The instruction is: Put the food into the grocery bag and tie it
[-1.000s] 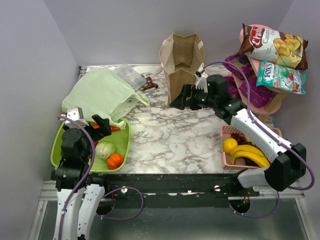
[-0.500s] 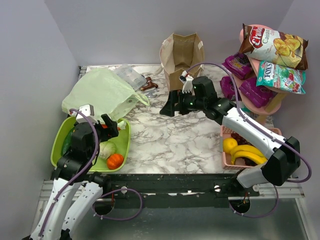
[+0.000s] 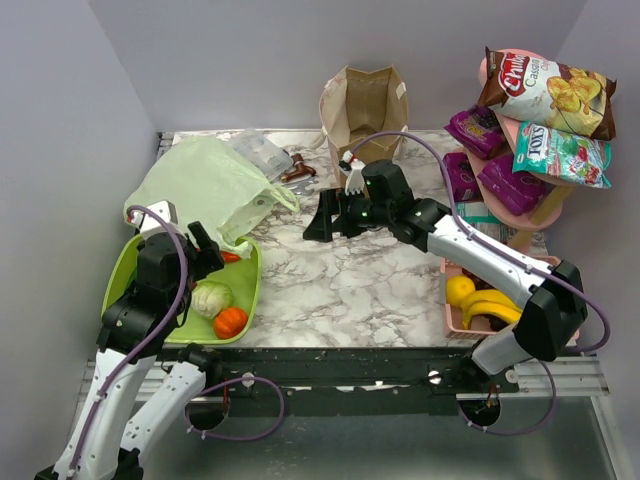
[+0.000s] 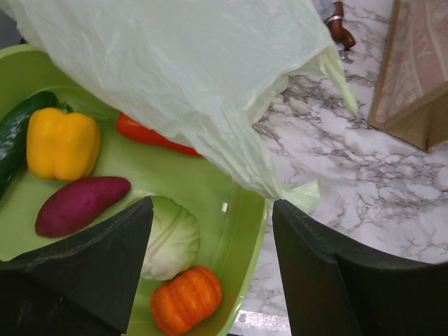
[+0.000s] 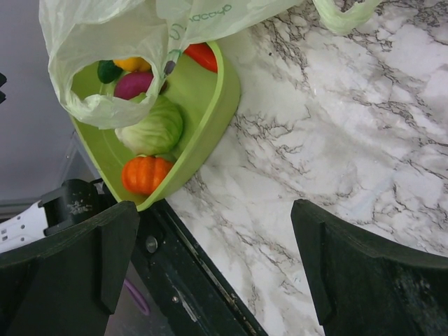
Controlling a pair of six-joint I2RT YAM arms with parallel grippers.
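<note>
left tool [image 4: 210, 210]: fingers spread wide, nothing held; hangs over the green tray [image 4: 241, 210].
cabbage [image 4: 171, 241]: just under the gap between the left tool's fingers. The orange fruit [image 4: 185, 301] touches it on the near side. The yellow pepper [image 4: 61, 143] lies out to the side, past one finger.
grocery bag [image 4: 182, 70]: slumped ahead of the left tool, draped over the tray's far rim. One handle loop hangs ahead and to the left of the right tool.
right tool [image 5: 215, 210]: wide, empty, above bare desk [image 5: 364, 140], well short of the bag.
bananas [image 3: 495, 305]: far behind the right tool, near its arm's base.
step, my reading: open the bag mouth before loading. The right tool should pinch the loop's thin edge and lift gently. The left tool should centre on the cabbage, drop straight and close softly; it is round and may roll.
since earlier: the right tool has swung from in front of the paper bag [image 3: 365, 105] toward the grocery bag. The left tool has shifted slightly. The food is unmoved.
</note>
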